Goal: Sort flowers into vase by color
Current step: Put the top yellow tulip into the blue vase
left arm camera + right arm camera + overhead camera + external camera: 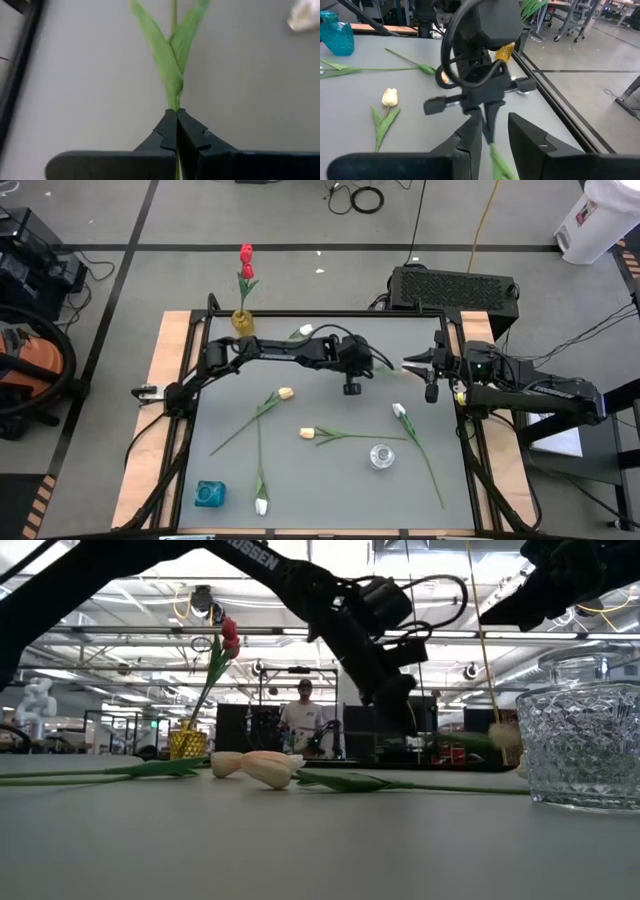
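Observation:
My left gripper [352,387] hangs over the middle of the table's far half, shut on a green tulip stem [173,60] with two long leaves. The stem runs on toward my right gripper [431,377]; its pale head shows. My right gripper [492,150] stands open at the far right, close to the left one. Tulips lie flat on the mat: a cream head [286,393], a cream head [307,434], a white head [399,410] and a white head [261,505]. A yellow vase [243,320] holding red tulips [246,255] stands at the far edge. My left gripper pinches the thin stem just under the base of the two leaves [174,103] between its two fingertips [192,131]. The fingers slant down from the table's left and lie along the stem. The held part is raised off the mat; where the stem's other end lies is hidden.
A clear glass vase [381,456] stands near the middle right, a blue vase [210,494] at the near left. Another white head [305,331] lies by the far edge beside the left arm. A black frame [330,313] rims the mat. A person [303,720] stands far behind.

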Controlling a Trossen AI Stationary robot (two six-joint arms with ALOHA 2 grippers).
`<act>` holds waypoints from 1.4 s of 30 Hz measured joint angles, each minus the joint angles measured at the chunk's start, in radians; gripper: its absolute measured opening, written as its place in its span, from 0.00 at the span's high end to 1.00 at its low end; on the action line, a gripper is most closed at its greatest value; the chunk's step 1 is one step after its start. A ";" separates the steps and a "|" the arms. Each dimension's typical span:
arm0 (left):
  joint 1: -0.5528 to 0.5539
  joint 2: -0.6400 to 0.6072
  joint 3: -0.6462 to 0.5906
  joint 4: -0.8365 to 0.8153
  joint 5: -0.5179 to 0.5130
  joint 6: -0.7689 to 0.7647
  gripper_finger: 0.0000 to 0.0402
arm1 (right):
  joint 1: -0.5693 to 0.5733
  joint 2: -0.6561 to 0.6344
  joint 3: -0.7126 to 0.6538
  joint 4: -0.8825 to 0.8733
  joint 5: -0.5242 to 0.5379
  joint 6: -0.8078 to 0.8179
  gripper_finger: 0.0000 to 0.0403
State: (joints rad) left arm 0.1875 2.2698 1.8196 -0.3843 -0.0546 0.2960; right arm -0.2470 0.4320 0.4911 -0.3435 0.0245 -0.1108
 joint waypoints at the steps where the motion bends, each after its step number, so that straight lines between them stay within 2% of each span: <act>1: 0.000 -0.009 0.000 -0.004 -0.009 -0.001 1.00 | 0.000 -0.001 0.000 0.003 0.000 -0.003 0.79; 12: 0.005 -0.080 0.000 -0.078 -0.138 -0.002 1.00 | 0.000 -0.024 0.000 0.037 -0.003 -0.008 0.79; 21: 0.025 -0.202 0.001 -0.138 -0.138 -0.001 1.00 | 0.000 -0.040 0.000 0.024 -0.002 -0.003 0.79; 36: 0.061 -0.454 0.001 -0.377 -0.160 -0.002 1.00 | 0.000 -0.041 0.000 0.016 -0.003 -0.004 0.79; 42: 0.050 -0.557 0.001 -0.392 -0.160 -0.020 1.00 | 0.000 -0.041 0.000 0.001 -0.003 -0.004 0.79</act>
State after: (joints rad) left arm 0.2370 1.7132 1.8202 -0.7767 -0.2145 0.2759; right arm -0.2466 0.3908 0.4911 -0.3423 0.0219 -0.1152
